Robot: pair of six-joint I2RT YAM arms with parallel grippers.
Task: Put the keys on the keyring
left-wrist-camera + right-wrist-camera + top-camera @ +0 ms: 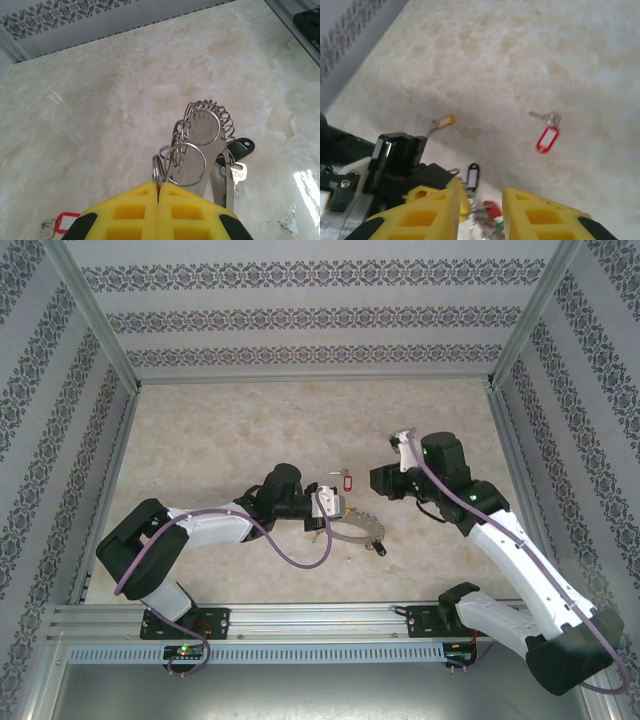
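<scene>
From the overhead view I see my left tool (328, 507) reaching to the middle of the bench (220, 430). Its wrist camera shows the yellow fingers (125, 212) pressed together at the bottom of the frame, pinching a thin wire loop of the keyring (196, 150) right at their seam. The keyring rises from that pinch toward the centre of the frame as a flat grey metal band strung with many round wire loops. A black tag (241, 147) and a small silvery key hang off its right side, just above the pale marbled surface.

My right tool (383, 480) sits right of centre in the overhead view, pointing left toward the left tool, near it but apart. In its wrist camera the two yellow fingers (535, 217) stand spread at the bottom edge and grip nothing. Small red and green tags on the keyring show in the gap between them.

The red-tagged key (547, 138) lies flat on the bench at the right of that frame, well apart from the fingers. The yellow-tagged key (443, 121) lies left of centre, just beyond the black body of the left arm (395, 157). In the overhead view the red-tagged key lies just above the left tool, with the keyring curving below and to the right.
</scene>
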